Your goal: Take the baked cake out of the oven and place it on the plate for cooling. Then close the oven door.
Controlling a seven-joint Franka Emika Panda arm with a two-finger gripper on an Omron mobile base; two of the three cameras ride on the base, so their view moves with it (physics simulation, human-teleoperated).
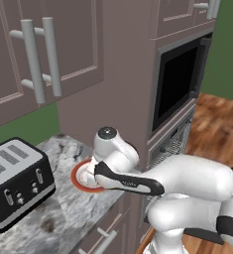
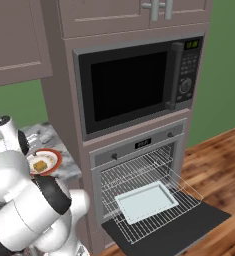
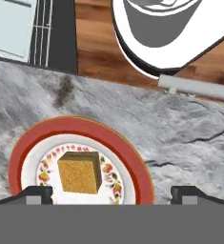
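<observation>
The baked cake (image 3: pixel 79 172), a small golden-brown block, rests in the middle of the plate (image 3: pixel 85 127), which has a wide orange-red rim and lies on the grey marble counter. My gripper (image 3: pixel 112 194) hovers above it, open, with a dark fingertip on each side and nothing between them. In the right base view the cake (image 2: pixel 39 165) sits on the plate (image 2: pixel 54 156) left of the oven (image 2: pixel 139 145). The oven door (image 2: pixel 189 227) hangs fully open and flat, and a wire rack is pulled out over it. From the left base view my arm covers most of the plate (image 1: pixel 78 179).
A pale baking tray (image 2: pixel 146 201) lies on the pulled-out wire rack. A black-windowed microwave (image 2: pixel 131 85) sits above the oven. A black toaster (image 1: pixel 16 181) stands on the counter (image 3: pixel 180 128) to the plate's left. Wood floor stretches in front of the oven.
</observation>
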